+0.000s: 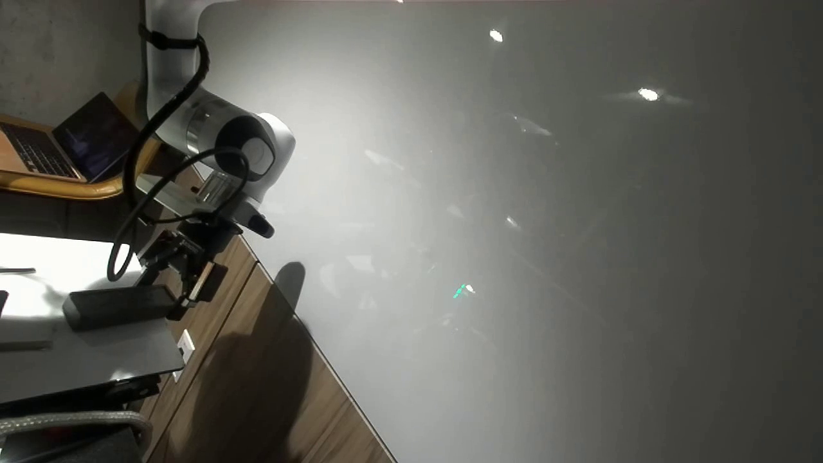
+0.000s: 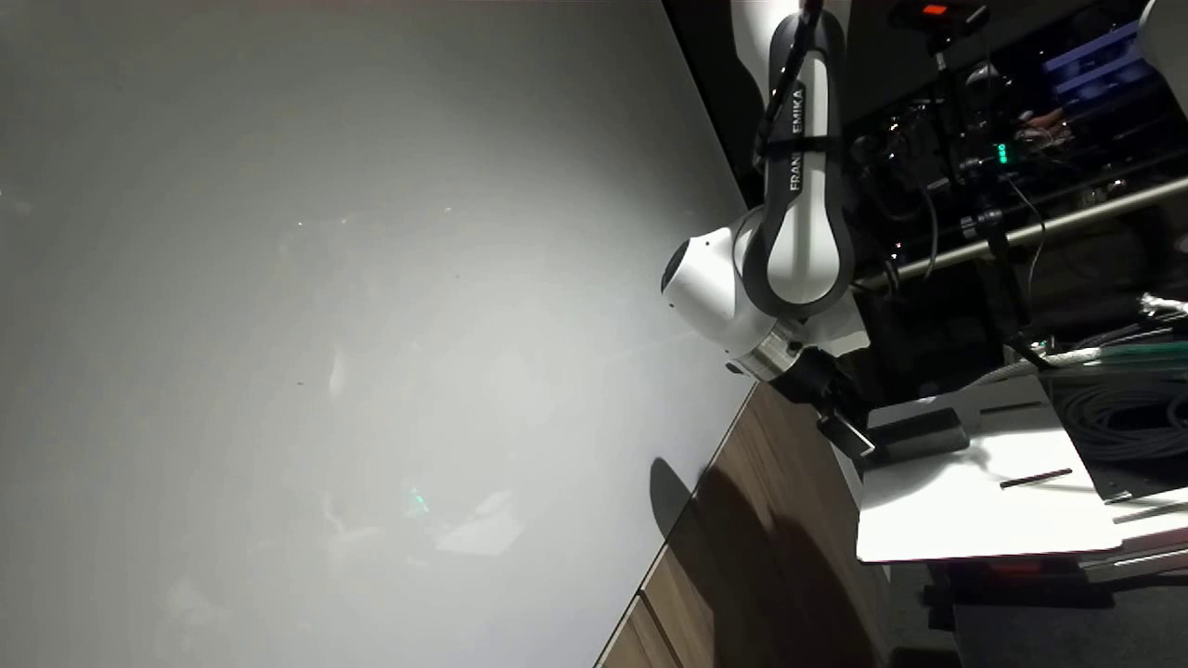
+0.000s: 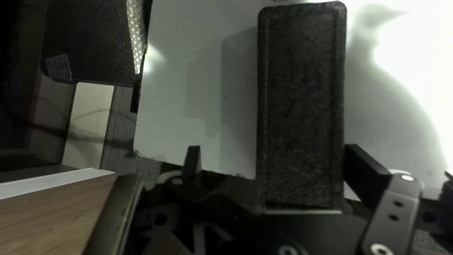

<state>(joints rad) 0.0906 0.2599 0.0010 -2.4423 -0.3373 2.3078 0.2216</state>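
While the black two-fingered gripper (image 3: 273, 156) stands wide, the near end of a dark grey, felt-textured oblong block (image 3: 300, 95) lies within its span, right of the middle of the wrist view. Toward the left of that frame, one black finger (image 3: 192, 159) is plainly apart from the block, and a strip of the smooth white desk (image 3: 170, 117) shows in the gap; toward the right, the opposite finger (image 3: 364, 170) comes up to the block's long edge, though whether the two touch cannot be told. The block seems to rest on the desk, its near end reaching past the desk's edge as the wrist camera sees it. At the lower right of the frame in an exterior view, a thin dark stick (image 2: 1037, 479) lies on the desk, apart from the block.

Judging by this stance, the step in hand is probably taking hold of the block: it is straddled but not yet gripped. The next move would call for drawing the fingers together until both press its long sides evenly, without the nearer finger shoving it askew. If the block is instead being let go, the gripper would need to back straight off.
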